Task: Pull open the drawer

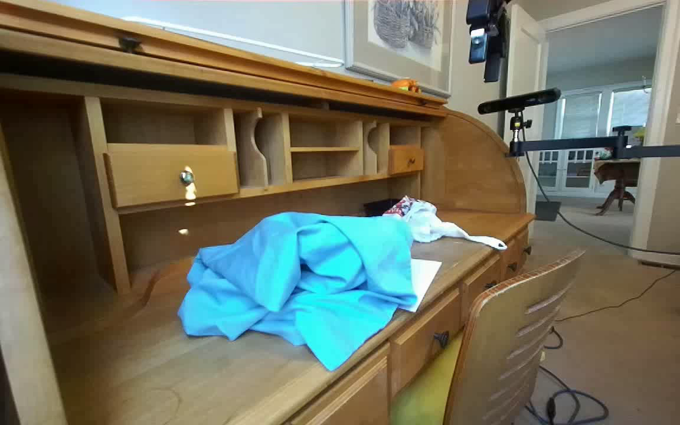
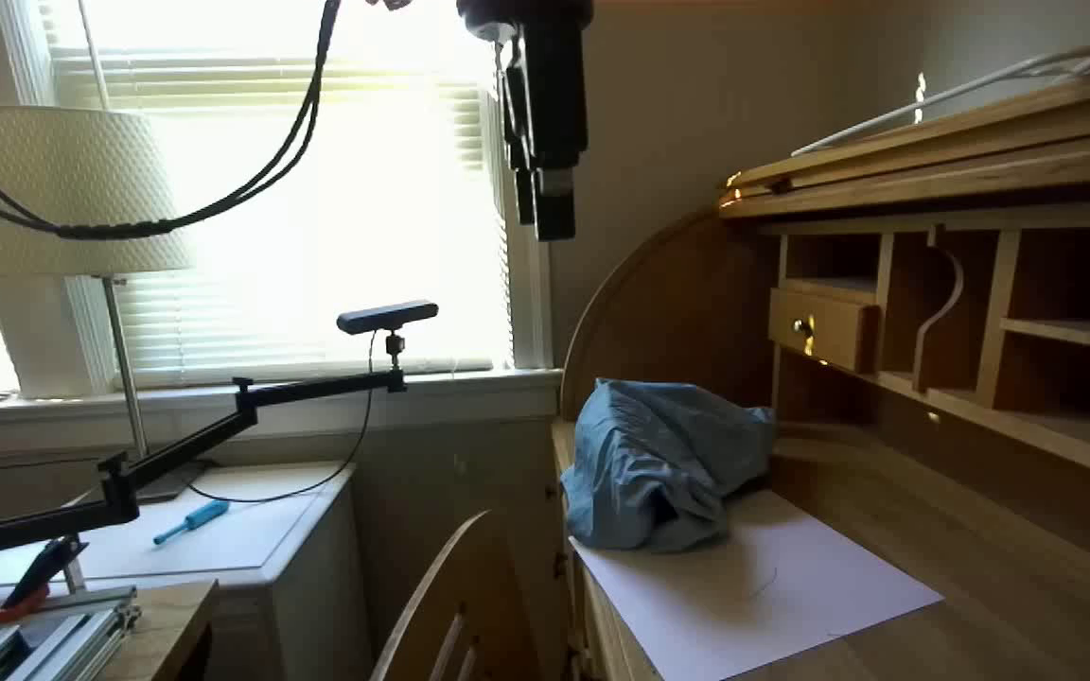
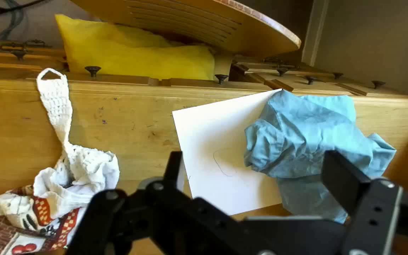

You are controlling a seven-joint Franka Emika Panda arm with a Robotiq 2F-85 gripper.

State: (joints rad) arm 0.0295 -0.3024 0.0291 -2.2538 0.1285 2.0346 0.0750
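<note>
The drawer (image 1: 160, 177) sits in the row of cubbyholes (image 1: 285, 150) above the table (image 1: 121, 372), its round knob (image 1: 186, 176) centred so that one pull should bring it out straight. Whether its front stands slightly proud, I cannot be sure from these angles. Below, a blue cloth (image 1: 298, 277) lies heaped over part of a white paper (image 2: 791, 605), likely pinning it. The hand (image 3: 252, 156) hangs well apart from the drawer, spread wide and holding nothing, as reaching for a knob calls for.
</note>
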